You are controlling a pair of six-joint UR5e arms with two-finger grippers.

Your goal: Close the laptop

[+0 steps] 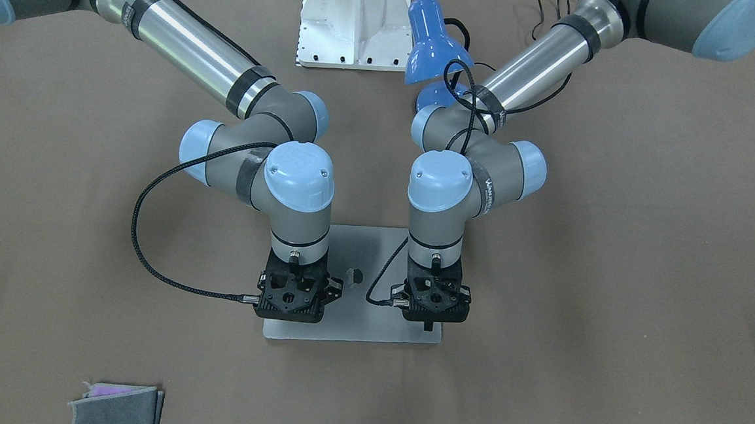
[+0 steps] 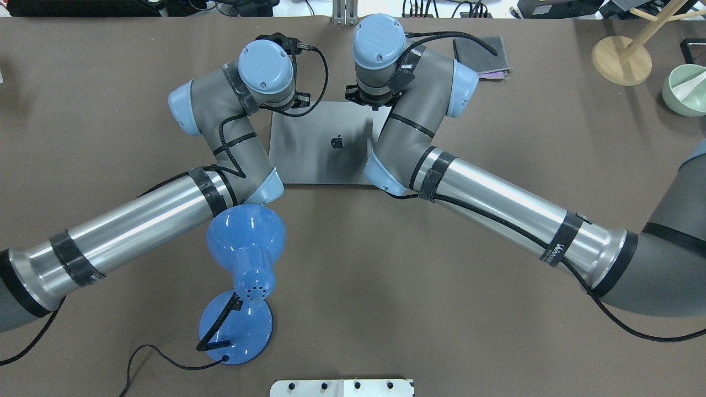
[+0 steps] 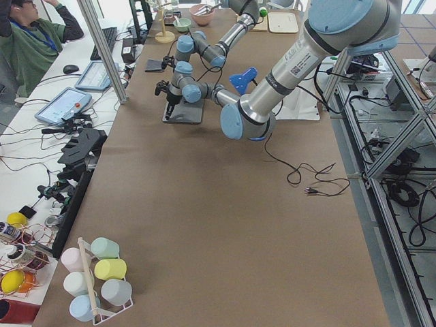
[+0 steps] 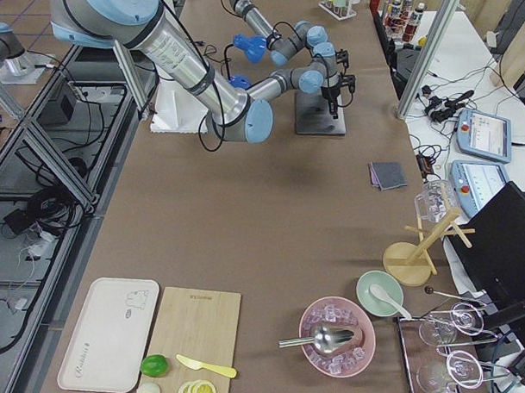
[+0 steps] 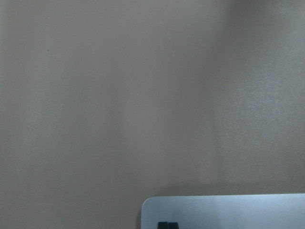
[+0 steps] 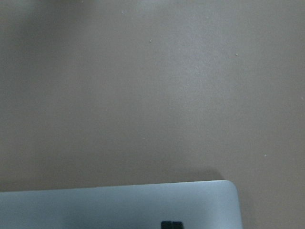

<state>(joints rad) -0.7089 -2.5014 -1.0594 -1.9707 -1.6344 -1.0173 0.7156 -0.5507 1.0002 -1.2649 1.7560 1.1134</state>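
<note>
The laptop lies shut and flat on the brown table, its grey lid up with the dark apple logo showing. It also shows in the front view. My left gripper points down at a slant on the lid near one far corner; the left wrist view shows its fingertips together at the lid's edge. My right gripper points down on the lid near the other far corner; its fingertips are together on the lid. Both hold nothing.
A blue desk lamp stands by my left forearm, its cord trailing on the table. A grey cloth lies beyond the laptop on my right. A wooden stand and a green bowl are at the far right.
</note>
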